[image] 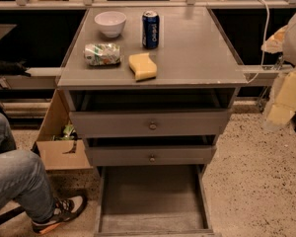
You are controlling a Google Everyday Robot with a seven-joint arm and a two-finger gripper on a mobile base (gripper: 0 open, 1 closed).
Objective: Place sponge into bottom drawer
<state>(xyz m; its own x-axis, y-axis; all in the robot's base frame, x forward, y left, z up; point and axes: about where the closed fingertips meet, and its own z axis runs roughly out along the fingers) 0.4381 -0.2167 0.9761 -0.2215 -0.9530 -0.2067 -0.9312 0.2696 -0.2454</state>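
The pale yellow sponge [143, 66] lies on the grey cabinet top [197, 53], near its front edge and a little left of centre. The bottom drawer [150, 194] is pulled out wide open below the two shallower drawers, and its bare grey floor shows with nothing in it. My gripper [284, 43] is a pale blurred shape at the right edge of the camera view. It is off the cabinet's right side, well apart from the sponge and holding nothing that I can see.
On the top stand a white bowl [110, 22], a blue soda can [150, 29] and a green-and-white can lying on its side. The upper drawers [150, 124] are slightly open. A person's leg and shoe [56, 211] and a cardboard box [61, 142] are at the left.
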